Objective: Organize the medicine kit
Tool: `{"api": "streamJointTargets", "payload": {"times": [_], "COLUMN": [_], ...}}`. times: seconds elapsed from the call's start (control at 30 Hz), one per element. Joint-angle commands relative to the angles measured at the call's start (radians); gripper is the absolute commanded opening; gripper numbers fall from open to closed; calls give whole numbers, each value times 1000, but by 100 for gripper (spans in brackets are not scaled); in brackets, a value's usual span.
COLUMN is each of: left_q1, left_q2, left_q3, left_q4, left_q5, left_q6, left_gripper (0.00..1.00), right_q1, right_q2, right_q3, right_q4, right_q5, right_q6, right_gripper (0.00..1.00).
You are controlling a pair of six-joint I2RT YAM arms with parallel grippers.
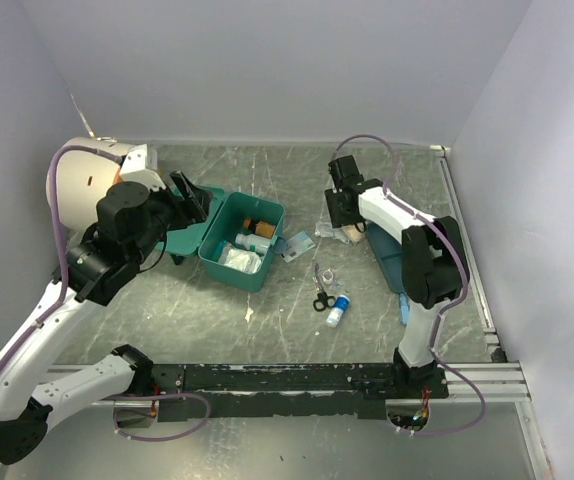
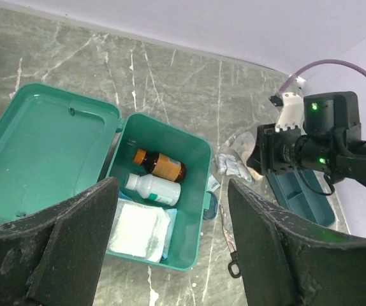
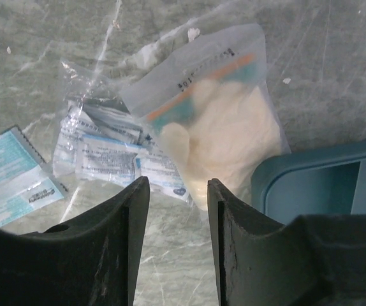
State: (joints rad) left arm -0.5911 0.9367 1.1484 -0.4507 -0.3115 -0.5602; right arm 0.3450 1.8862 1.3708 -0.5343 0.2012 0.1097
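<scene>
Hovering with left gripper spread wide over the medicine kit, open, left of centre. Treat as light, stiff, slick plastic; pinch a side wall. Farther back, hovering with right gripper parted over glove bag.

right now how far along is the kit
The open medicine kit holds a brown bottle, a white bottle and a gauze pack. Nothing is held: the right hand hovers open over the glove bag, the left hand open by the kit. That bag, sachets, scissors and a small bottle lie outside.
</scene>
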Motion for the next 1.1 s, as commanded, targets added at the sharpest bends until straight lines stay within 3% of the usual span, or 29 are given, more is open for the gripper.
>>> {"api": "streamJointTargets", "payload": {"times": [0.0,0.27,0.57,0.73,0.93,1.07], "left_q1": [-6,-6,-5,-6,-6,-6], "left_q2": [-33,-53,-34,-29,-9,-14], "left_q3": [-31,-64,-86,-95,-86,-89], "left_q4": [-1,20,52,61,64,72], "left_q5": [27,31,67,80,98,157], "left_q6": [-33,-24,-39,-37,-50,-49], "left_gripper": [80,81,80,81,80,80], "right_q1": [-6,-6,-4,-4,-4,-3], "right_q2": [56,120,127,110,67,-2], "right_q3": [61,100,52,27,-9,-45], "right_q4": [-22,-15,36,67,91,109], "right_q5": [40,86,94,55,15,-14], "right_q6": [-20,-27,-17,13,87,130], "right_gripper": [42,42,32,22,2,0]}}
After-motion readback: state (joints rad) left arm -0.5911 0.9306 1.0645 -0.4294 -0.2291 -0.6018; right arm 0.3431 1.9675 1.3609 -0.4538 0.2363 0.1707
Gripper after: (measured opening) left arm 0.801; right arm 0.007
